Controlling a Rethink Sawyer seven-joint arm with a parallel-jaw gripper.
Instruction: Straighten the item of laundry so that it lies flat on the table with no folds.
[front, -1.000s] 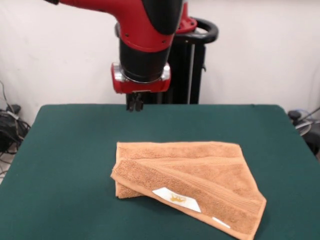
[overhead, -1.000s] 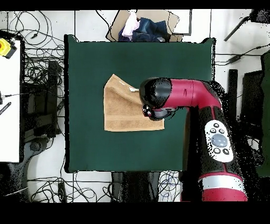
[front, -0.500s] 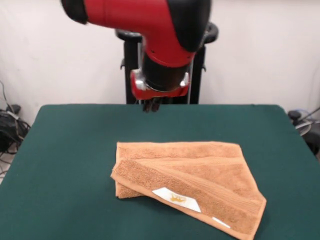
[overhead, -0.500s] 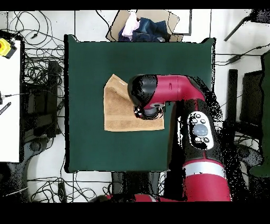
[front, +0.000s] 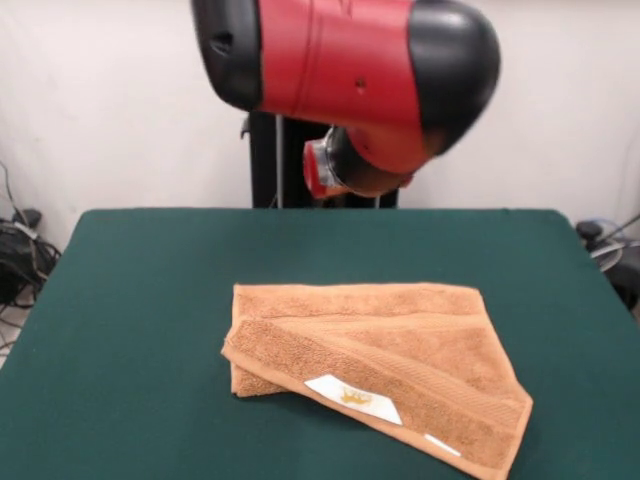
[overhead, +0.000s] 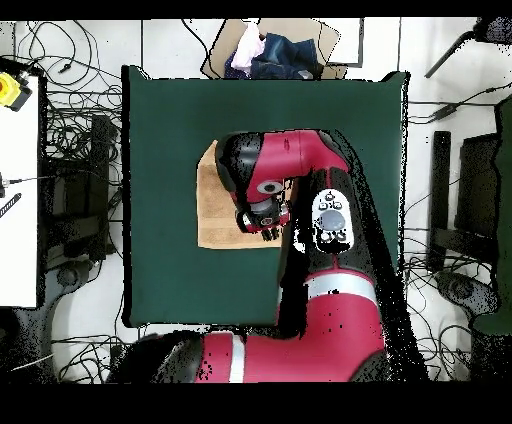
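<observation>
The item of laundry (front: 370, 350) is an orange-tan towel lying in the middle of the green table (front: 140, 300). One layer is folded slantwise over the other, with a white label (front: 352, 397) showing near the front edge. From overhead, the red arm covers the right part of the towel (overhead: 214, 214). My gripper (overhead: 268, 230) hangs over the towel's lower right area. In the front view, the arm's bulky red and black body hides the gripper; only the red wrist ring (front: 318, 172) shows, well above the table.
Beyond the table's top edge in the overhead view sits a cardboard box of clothes (overhead: 272, 50). Cables lie on the floor to the left, beside a white bench (overhead: 18, 200) with a yellow object (overhead: 10, 88). Green table (overhead: 170, 120) surrounds the towel on all sides.
The arm has swung across the table. Overhead, its wrist moved left from the towel's right edge to above the towel. In the front view it came nearer and now hides the gripper.
</observation>
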